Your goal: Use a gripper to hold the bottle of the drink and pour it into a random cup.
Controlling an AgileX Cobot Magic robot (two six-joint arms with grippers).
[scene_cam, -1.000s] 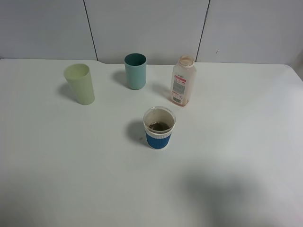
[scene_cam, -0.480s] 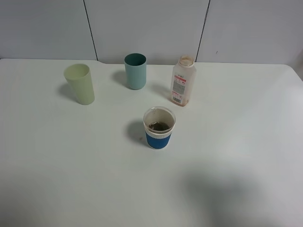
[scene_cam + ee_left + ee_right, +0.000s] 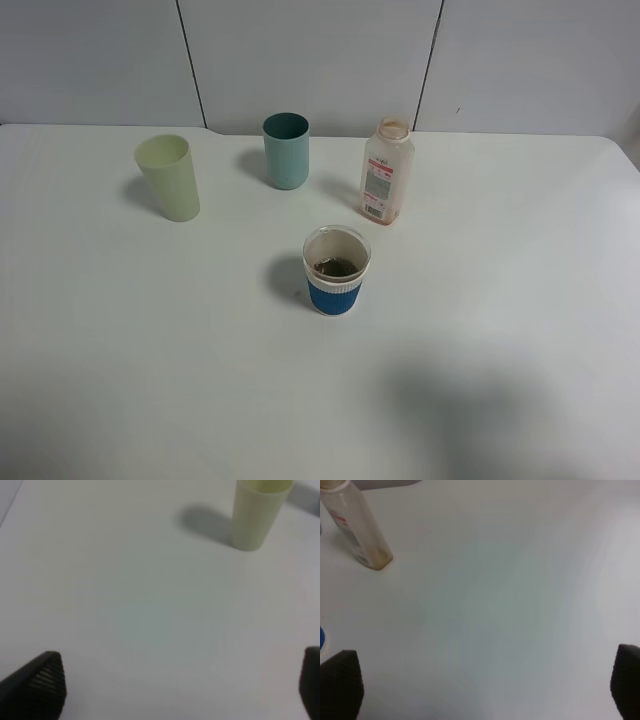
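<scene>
White table carries the upright bottle behind the cup, which holds brown liquid. Both the left gripper and the right gripper have their jaws spread wide, holding nothing.

The bottle of the drink stands upright on the white table, toward the far side and right of centre. It is small, translucent and square-shouldered, with an open wide neck, a red-and-white label on its front and only a thin layer of brown liquid at its base. The cup stands upright nearer than the bottle and slightly left of it, well apart. It is short and whitish with a wide blue band round its lower half, and dark liquid sits in its bottom.
</scene>
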